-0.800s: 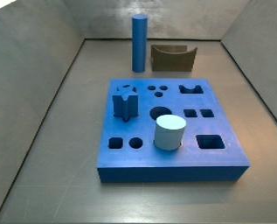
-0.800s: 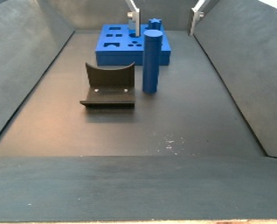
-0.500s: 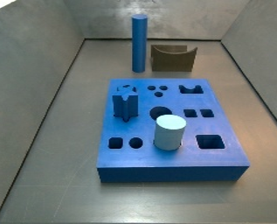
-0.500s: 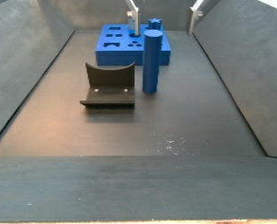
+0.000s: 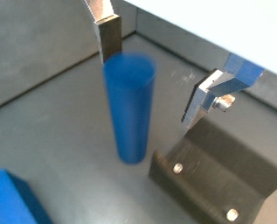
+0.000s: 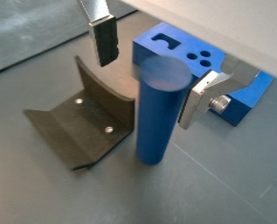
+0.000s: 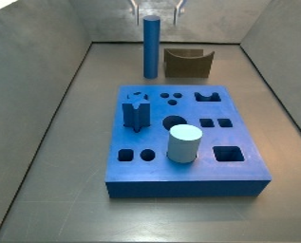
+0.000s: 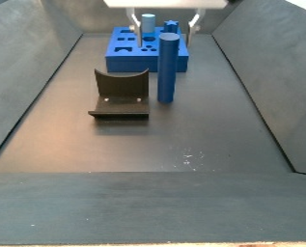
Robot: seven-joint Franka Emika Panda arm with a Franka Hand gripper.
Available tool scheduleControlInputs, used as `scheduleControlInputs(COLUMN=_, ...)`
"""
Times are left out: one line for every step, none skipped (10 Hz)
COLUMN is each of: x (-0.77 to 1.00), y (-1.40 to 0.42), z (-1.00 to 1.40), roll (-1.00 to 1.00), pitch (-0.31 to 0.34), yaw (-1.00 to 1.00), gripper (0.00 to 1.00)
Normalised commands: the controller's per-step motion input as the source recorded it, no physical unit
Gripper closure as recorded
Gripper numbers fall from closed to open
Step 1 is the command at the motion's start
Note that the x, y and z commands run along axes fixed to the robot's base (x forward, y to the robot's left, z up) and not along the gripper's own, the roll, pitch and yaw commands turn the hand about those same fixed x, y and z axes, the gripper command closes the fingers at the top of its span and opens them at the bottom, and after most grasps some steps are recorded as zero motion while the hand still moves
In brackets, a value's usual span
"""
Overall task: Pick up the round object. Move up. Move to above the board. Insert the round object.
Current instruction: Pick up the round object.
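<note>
Blue rod [image 7: 152,47] upright on the desk [image 7: 64,180], gripper [image 5: 152,74] spread open above it, nothing held.

In both wrist views the silver fingers [image 6: 103,39] flank the rod's top with clear gaps, so the pick-up is not yet made. The rod [image 8: 168,68] stands just beside the fixture [image 8: 122,95], well apart from the board's [image 7: 184,180] near edge. My judgement: descend straight, keep the rod centred between the pads, close well below its top so the tall piece won't tip, and mind the finger on the fixture side, which has little room. Count: one rod, one board, one fixture; on the board one pale cylinder [image 7: 183,144] and one dark star block [image 7: 136,113], each standing in a hole, other holes empty.
</note>
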Motion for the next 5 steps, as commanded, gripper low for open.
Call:
scheduleControlInputs(x=0.0, y=-0.27, z=-0.51, roll=0.0, pitch=-0.14, yaw=0.0, gripper=0.0)
scheduleControlInputs(x=0.0, y=-0.16, z=-0.28, roll=0.0, pitch=-0.069, yaw=0.0, gripper=0.0)
scheduleControlInputs(x=-0.03, y=0.0, z=-0.09, roll=-0.02, pitch=-0.114, yaw=0.01, gripper=0.0)
scheduleControlInputs(x=-0.01, y=0.0, z=-0.01, roll=0.0, pitch=-0.076, yaw=0.0, gripper=0.0)
scheduleControlInputs(x=0.0, y=0.0, z=0.0, roll=0.0, pitch=0.0, yaw=0.0, gripper=0.0)
